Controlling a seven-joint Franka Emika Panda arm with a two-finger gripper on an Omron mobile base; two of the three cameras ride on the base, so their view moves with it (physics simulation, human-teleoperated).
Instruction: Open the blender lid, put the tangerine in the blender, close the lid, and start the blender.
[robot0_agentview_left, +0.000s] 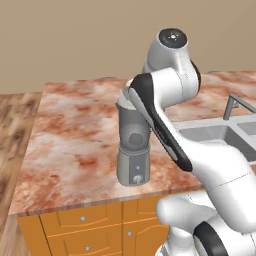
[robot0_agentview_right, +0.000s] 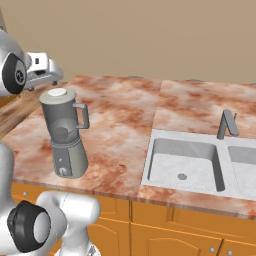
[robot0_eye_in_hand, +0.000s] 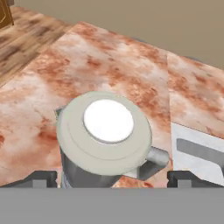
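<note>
Counter (robot0_agentview_right: 125, 120): blender (robot0_agentview_left: 133, 150) jar in plain view.

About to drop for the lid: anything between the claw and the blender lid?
Nothing visible. In the hand view the blender lid sits on the blender just ahead of the claw, whose fingertips stand wide apart, with only bare air between.

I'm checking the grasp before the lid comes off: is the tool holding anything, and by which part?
Nothing is held. In the hand view the tool is open, its tips wide apart above the lid, which sits on the blender.
</note>
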